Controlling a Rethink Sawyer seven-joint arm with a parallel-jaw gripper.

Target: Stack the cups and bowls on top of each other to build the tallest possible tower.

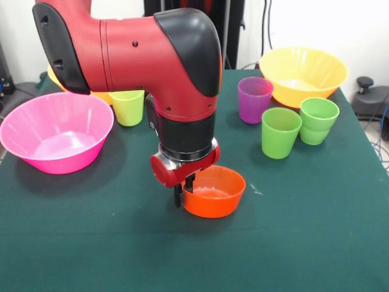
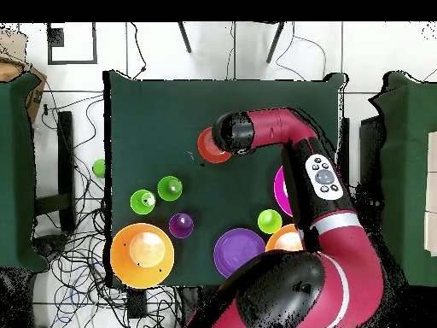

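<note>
Gripping glossy small orange bowl [image 1: 214, 192], pincer [image 1: 184, 193].

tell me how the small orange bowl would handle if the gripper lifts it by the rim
The small orange bowl looks like thin glossy plastic, so probably light and a bit slippery in the gripper. Held by one side of the rim, it would likely tilt. Its wide flat base on the green table suggests it would slide rather than tip if pushed.

Green table [image 1: 316, 243], white tiled floor [image 2: 154, 51], cables [image 2: 68, 256].
</note>
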